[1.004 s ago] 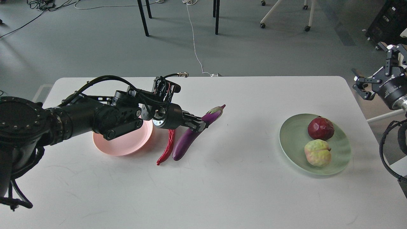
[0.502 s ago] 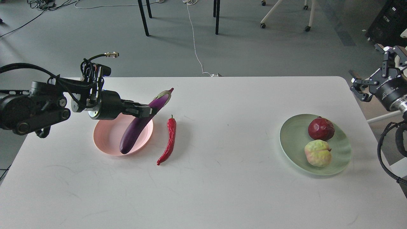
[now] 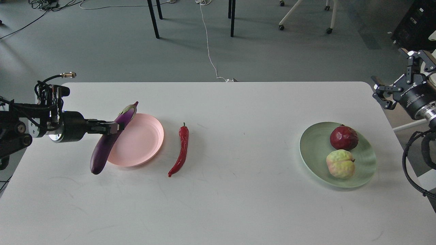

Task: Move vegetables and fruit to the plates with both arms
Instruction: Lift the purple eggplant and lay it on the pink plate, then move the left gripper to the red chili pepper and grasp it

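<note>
Your left tool [image 3: 114, 127] grips the eggplant [image 3: 109, 141], tilted over the pink plate's [image 3: 143, 139] left rim; the chili [image 3: 180, 149] lies on the desk [image 3: 238, 204]. Your right tool [image 3: 391, 93] hangs released.

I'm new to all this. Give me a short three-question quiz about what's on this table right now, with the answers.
1. True or false: the eggplant lies flat in the pink plate.
2. Which plate holds both fruits? A) pink B) green
3. Fill in: the red chili pepper lies on the ____, between the two plates.

Key
1. False. The left gripper has its jaws shut on it; it hangs tilted over the plate's left rim.
2. B. The dark red fruit and the yellow-green fruit sit in the green plate; the right gripper is off to the side, open.
3. table.
</note>
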`<state>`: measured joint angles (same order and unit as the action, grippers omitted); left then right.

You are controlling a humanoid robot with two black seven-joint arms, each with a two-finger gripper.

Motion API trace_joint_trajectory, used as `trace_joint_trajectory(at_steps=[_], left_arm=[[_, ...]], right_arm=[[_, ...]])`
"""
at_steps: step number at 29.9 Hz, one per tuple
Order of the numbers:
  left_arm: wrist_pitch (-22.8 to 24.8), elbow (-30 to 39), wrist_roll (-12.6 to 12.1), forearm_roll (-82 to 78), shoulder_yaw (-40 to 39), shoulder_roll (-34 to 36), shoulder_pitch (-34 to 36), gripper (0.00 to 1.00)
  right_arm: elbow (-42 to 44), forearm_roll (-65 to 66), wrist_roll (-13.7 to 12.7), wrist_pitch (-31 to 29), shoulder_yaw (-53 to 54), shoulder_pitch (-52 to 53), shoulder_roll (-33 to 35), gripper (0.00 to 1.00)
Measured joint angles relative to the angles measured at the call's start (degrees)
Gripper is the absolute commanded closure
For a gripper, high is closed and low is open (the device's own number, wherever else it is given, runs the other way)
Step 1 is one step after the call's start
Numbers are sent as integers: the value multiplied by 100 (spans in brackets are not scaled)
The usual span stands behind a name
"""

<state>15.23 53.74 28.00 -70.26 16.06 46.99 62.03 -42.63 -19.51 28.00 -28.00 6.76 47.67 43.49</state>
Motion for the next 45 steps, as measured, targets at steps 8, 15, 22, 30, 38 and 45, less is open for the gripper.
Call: trace_joint_trajectory(at_steps=[8,15,22,30,38,45], left_arm=[[-54,-156,0,44,-30,-131,-30,7],[-66,-23,0,28,-153,-137,4,5],[-72,846,0,-45,-379,-75,270,5],[-72,1817,-138,-50,-392,-158,454,5],[-72,1689,-316,-75,-375,-779,483,5],[-72,1130,-473,-82,-293,-1552,472,5]], right_arm=[[-8,0,0,0,1,4,0,3],[6,0,0,0,1,-11,1,3],[10,0,0,0,1,-25,1,3],[8,0,0,0,1,-92,10,3],[4,0,0,0,1,-190,7,3],[0,0,0,0,1,-229,45,3]])
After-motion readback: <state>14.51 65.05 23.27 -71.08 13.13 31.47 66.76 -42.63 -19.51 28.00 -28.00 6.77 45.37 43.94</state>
